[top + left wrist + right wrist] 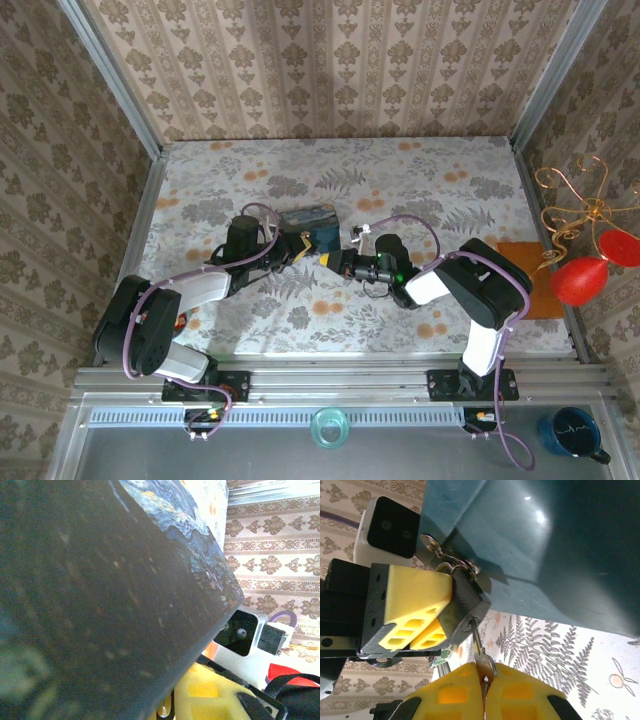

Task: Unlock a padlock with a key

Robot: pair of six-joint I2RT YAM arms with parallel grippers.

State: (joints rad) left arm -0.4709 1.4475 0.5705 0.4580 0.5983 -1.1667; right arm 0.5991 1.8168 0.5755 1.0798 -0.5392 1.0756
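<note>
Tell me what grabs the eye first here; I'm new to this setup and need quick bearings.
A blue painted box sits in the middle of the table. Up close, the left gripper pinches a small dark padlock on the box's clasp, while the right gripper holds a key set into its bottom end. Red ornaments hang at the table's right edge.

I count two arms on my feed, the left arm (190, 290) and the right arm (480, 285). That gives two grippers, the left gripper (449, 607) and the right gripper (484, 682). There is one padlock (466, 600), one key (481, 652) and one blue printed box (308, 224). The one table (420, 180) carries one orange mat (528, 285). At the right edge are two red shapes (580, 281), probably balloons, and one gold wire ornament (578, 205). By the near rail stand one clear cup (330, 428) and one dark mug (568, 432).
</note>
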